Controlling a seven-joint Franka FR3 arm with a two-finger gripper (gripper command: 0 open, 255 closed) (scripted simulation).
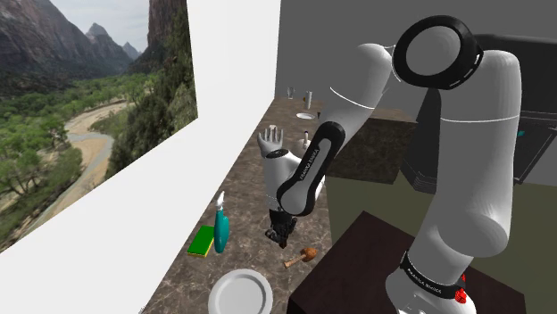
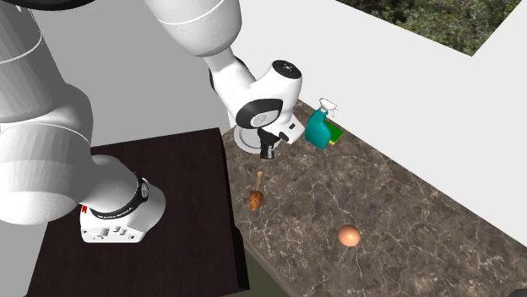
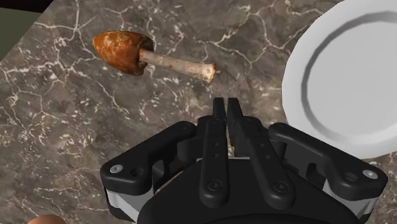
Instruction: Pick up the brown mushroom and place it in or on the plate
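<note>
In the shoulder view, the end effector hung over the marbled bench. The brown mushroom lay on its side near it, and the white plate was close by. In the second exterior view, the mushroom lay near the bench's edge, apart from the end effector. In the wrist view, the fingers met, clasping nothing, and the mushroom's stem pointed towards the plate.
</note>
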